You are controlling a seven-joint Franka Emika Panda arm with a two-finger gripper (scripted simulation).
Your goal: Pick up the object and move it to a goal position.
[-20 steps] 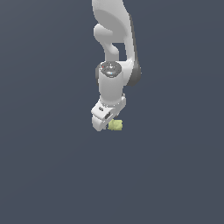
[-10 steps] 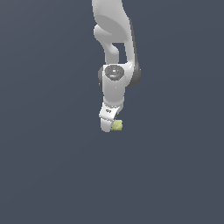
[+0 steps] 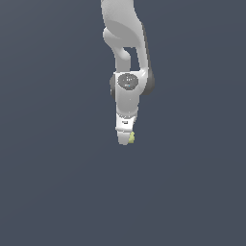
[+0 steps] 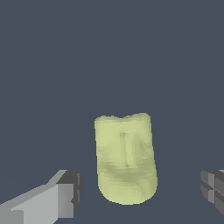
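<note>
While the arm hangs straight down over a plain grey surface, the gripper sits low at its tip.

Object: pale yellow-green, lumpy, rounded at one end. In the wrist view it lies between the two fingers, with grey surface showing on either side of it, so neither pad touches it. In the exterior view only a sliver shows, at the gripper's tip on that view's right.

Hand: spread wide, holding nothing.

Surface: no edge or corner in sight, and no goal marker visible in either view.

Step in hand, by judgement: final approach, before the grasp. Whether the fingers are low enough cannot be told.

Next move calls for: any remaining descent, then closing squarely on the object's flanks before lifting toward the goal.
</note>
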